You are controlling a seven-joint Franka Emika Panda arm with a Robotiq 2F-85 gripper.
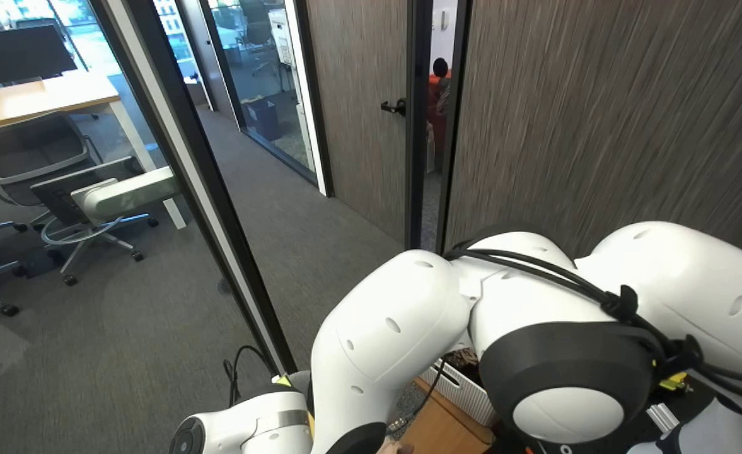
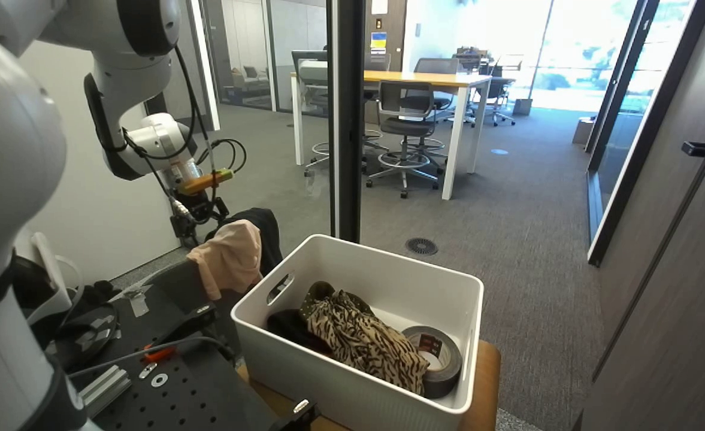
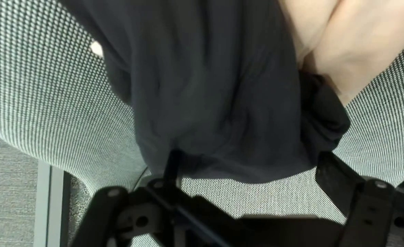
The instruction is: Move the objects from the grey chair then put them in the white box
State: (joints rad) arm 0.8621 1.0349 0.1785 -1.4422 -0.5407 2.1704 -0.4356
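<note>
The dark cloth (image 3: 205,85) is draped on the back of the grey chair (image 3: 68,113); I take it to be next for lifting. To do that well, I should bring my gripper (image 3: 251,168) further over the folds before closing, so I pinch a thick bunch and not only the edge, and keep off the chair itself. The cloth's long axis runs up and down the wrist view, its loose edge pointing towards me. My fingers (image 3: 337,181) stand wide apart at the chair's back, holding nothing, one near each end of that edge; whether either touches the cloth I can't tell. The pink cloth (image 2: 229,251) hangs right beside it on the same chair back and might get dragged along. Only once clear of the chair would I head for the white box (image 2: 316,383), which stands near it.
</note>
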